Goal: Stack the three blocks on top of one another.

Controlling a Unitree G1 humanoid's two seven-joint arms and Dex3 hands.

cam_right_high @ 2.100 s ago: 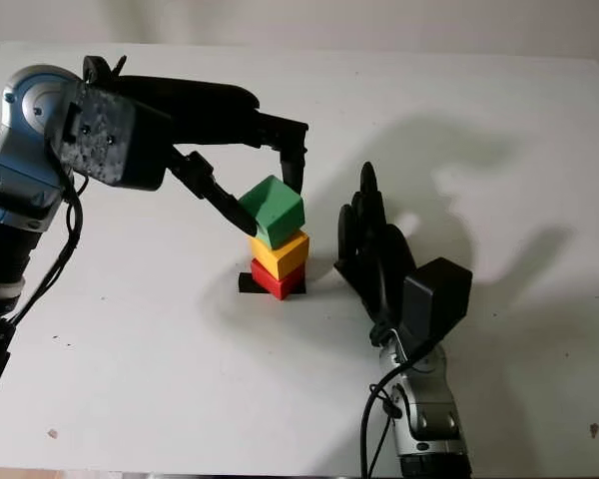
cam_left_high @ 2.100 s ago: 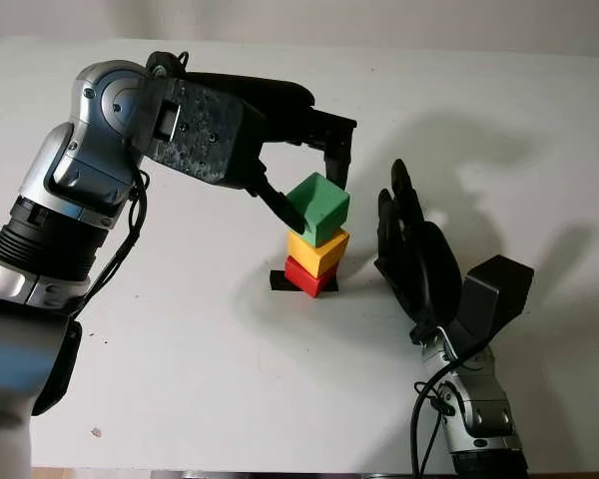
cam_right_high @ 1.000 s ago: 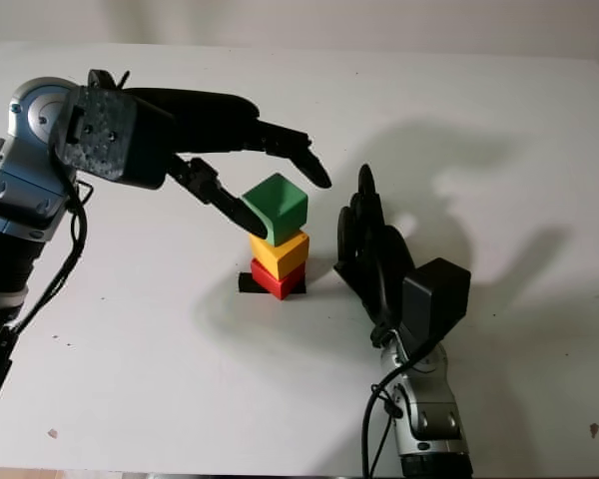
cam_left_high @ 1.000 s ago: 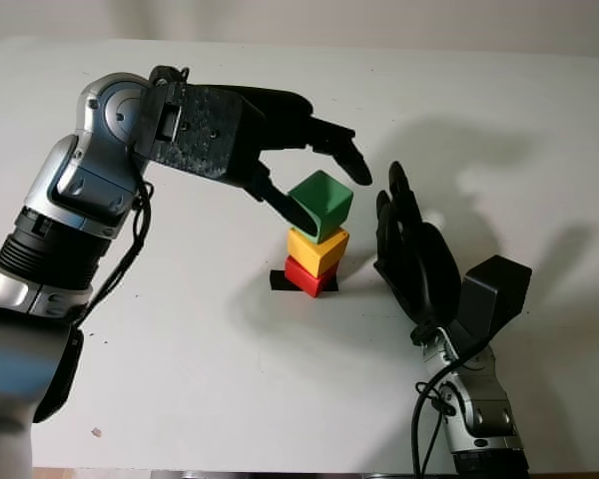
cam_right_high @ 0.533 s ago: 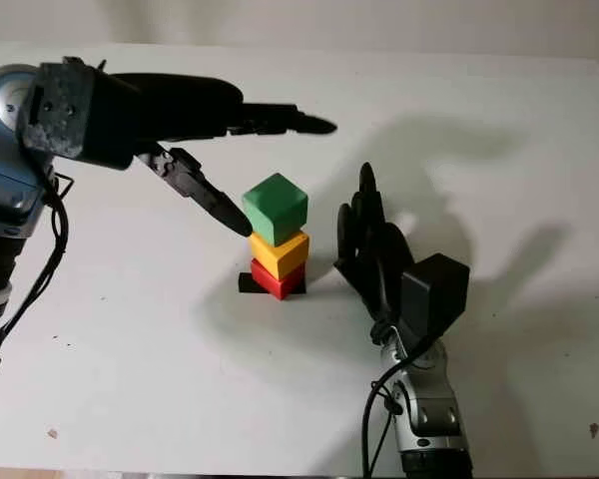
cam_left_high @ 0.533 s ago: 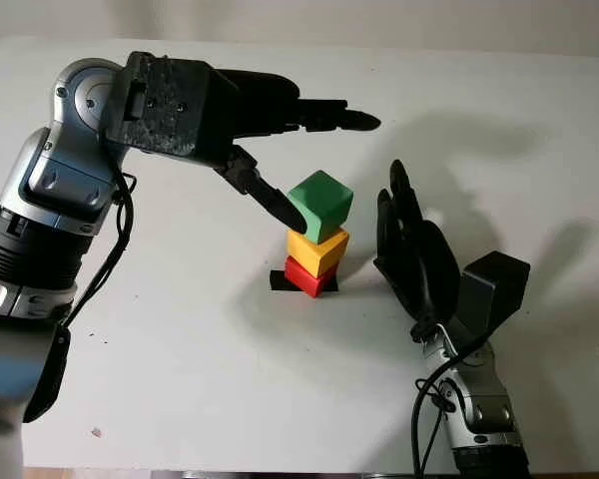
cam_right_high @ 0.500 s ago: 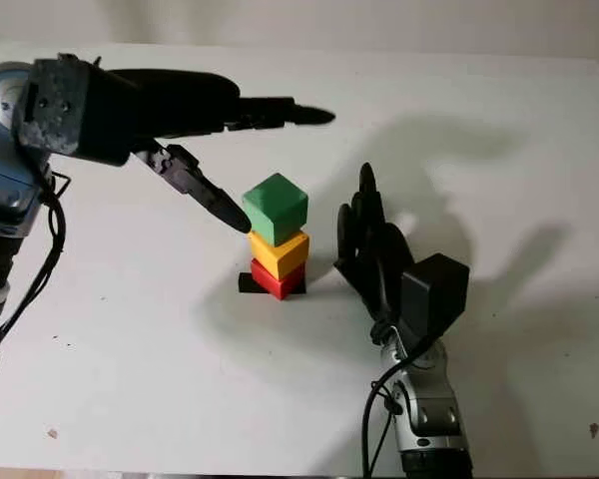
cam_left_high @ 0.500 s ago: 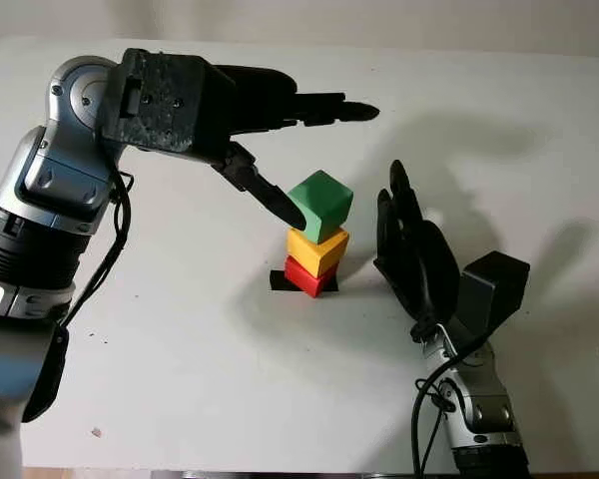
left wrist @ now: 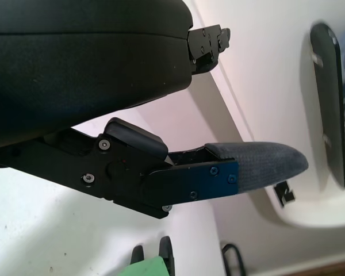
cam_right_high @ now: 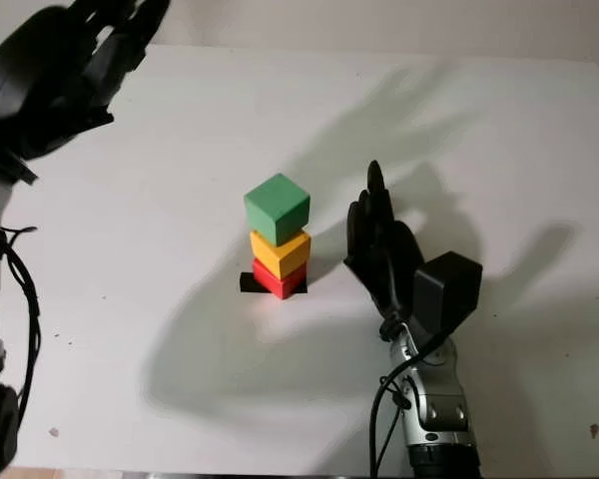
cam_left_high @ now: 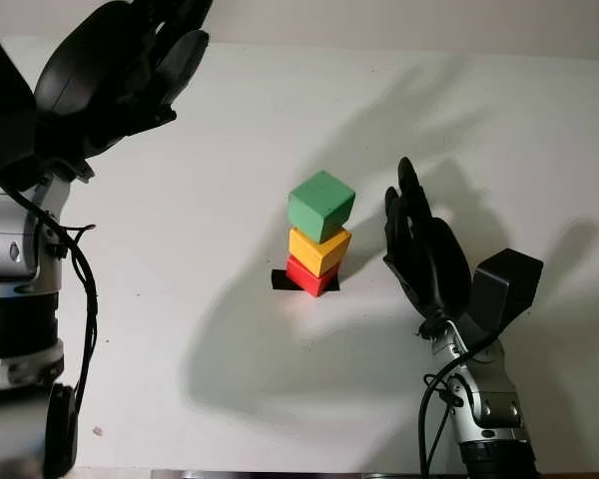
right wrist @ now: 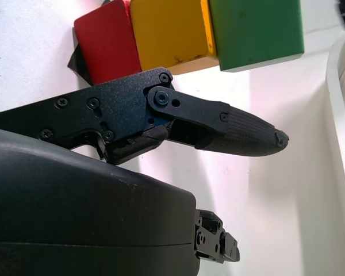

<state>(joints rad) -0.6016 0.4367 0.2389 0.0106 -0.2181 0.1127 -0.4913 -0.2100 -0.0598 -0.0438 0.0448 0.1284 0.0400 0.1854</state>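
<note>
The white table [cam_left_high: 180, 329] carries one stack of three blocks at its middle. The left hand [cam_left_high: 120, 70] is raised high at the far left, released and holding nothing. The right hand [cam_left_high: 426, 261] stands upright near the stack, also released, touching no block. The green block [cam_left_high: 320, 206] sits on the yellow block [cam_left_high: 318, 249], which sits on the red block [cam_left_high: 309, 275].

Bright, even light; soft hand shadows across the white table [cam_left_high: 230, 399]; wrist views sharp close up
</note>
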